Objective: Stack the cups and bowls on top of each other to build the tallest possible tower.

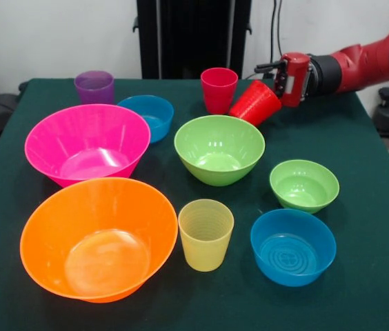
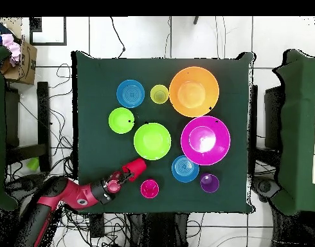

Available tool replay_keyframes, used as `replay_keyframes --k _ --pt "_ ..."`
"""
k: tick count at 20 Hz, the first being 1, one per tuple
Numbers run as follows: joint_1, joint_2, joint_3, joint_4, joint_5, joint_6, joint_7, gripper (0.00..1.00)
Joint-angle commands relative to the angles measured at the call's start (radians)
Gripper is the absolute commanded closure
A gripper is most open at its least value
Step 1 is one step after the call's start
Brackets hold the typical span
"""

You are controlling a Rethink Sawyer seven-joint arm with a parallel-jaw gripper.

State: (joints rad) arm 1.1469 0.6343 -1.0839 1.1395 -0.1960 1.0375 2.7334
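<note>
Gripper (image 1: 275,86) clamps the bright red translucent plastic cup (image 1: 255,103), tilted, near table's (image 1: 374,227) robot-side edge, beside pinkish-red plastic cup (image 1: 218,89). Risk: tilted cup could slip or clip medium lime-green plastic bowl (image 1: 219,149).

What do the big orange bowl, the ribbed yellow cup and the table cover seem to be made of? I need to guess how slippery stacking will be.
The large orange bowl looks like glossy translucent plastic: light glows through its wall and highlights sit on the base. The ribbed yellow cup seems the same plastic, see-through with moulded rings. The dark green table cover looks like matte cloth or felt, showing no shine.
</note>
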Motion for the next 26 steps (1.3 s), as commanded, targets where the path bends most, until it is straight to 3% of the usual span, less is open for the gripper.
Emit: replay_keyframes --k 1,20,21,26 --pt "-0.031 -0.026 0.141 -0.040 0.026 -0.120 0.145 0.00" --pt "-0.044 -0.024 0.139 -0.057 0.038 -0.066 0.144 0.00" --pt "-0.044 -0.024 0.138 -0.057 0.041 -0.064 0.149 1.00" --pt "-0.043 -0.025 0.139 -0.054 0.042 -0.073 0.157 1.00"
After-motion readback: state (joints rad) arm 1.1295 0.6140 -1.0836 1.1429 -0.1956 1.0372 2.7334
